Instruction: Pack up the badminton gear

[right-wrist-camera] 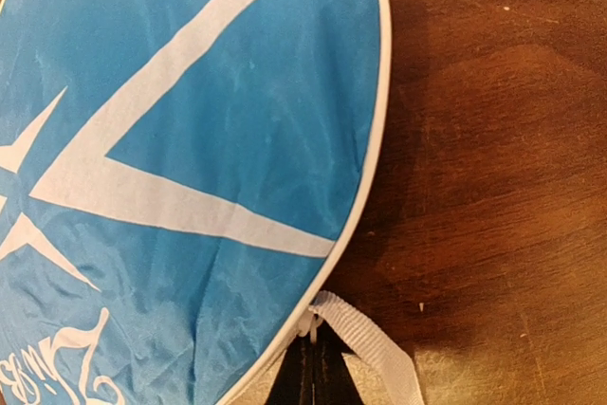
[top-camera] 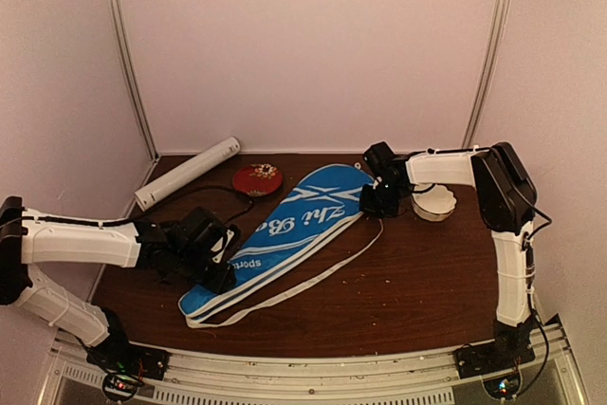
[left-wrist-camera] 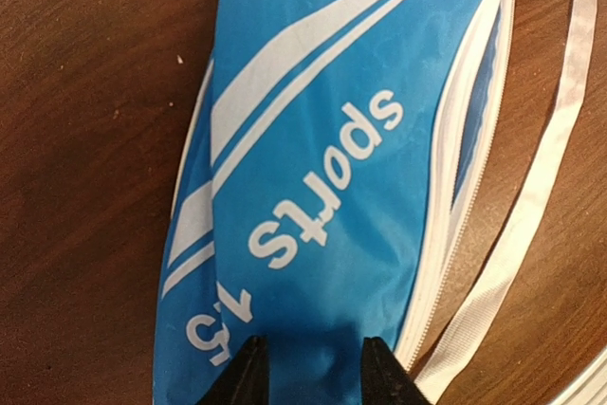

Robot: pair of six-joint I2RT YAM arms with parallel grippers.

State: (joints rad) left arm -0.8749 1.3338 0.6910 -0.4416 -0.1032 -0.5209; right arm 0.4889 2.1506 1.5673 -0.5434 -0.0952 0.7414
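Well, at the upper left the long white tube [top-camera: 188,172] lies loose on the surface [top-camera: 417,282], and no rackets or shuttlecocks show, so I guess they are already packed. My left jaws stand apart astride the narrow end of the blue racket bag [top-camera: 285,230], lying across the middle, though whether they pinch it I cannot tell. Right of centre my right jaws are closed on its zip pull [right-wrist-camera: 306,324]; zipping remains.
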